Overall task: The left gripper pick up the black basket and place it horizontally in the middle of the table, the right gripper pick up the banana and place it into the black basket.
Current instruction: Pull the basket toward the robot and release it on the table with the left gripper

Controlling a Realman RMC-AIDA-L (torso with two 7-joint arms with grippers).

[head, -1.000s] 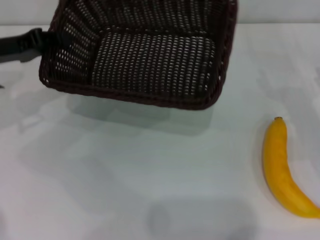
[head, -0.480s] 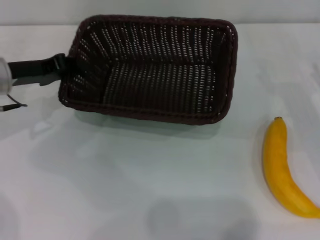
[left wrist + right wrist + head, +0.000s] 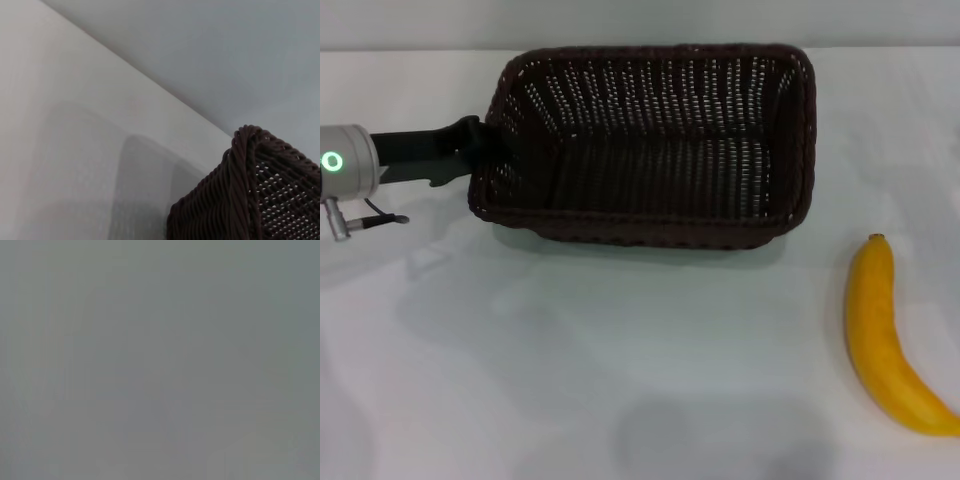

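The black basket [image 3: 640, 224] lies lengthwise across the back middle of the white table [image 3: 570, 350], open side up and empty. My left gripper [image 3: 478, 150] reaches in from the left and is shut on the basket's left end wall. Its silver wrist with the green ring [image 3: 344, 166] is at the left edge. A corner of the basket also shows in the left wrist view [image 3: 250, 200]. The yellow banana [image 3: 883, 335] lies on the table at the front right, stem pointing away from me, apart from the basket. My right gripper is out of view.
The right wrist view shows only a plain grey field. A thin cable end [image 3: 380, 219] hangs below the left wrist. Bare tabletop lies between the basket and the banana and across the front.
The basket has come down and moved right, from tilted and raised to level and low over the table. My left wrist has come into view. The banana has not moved.
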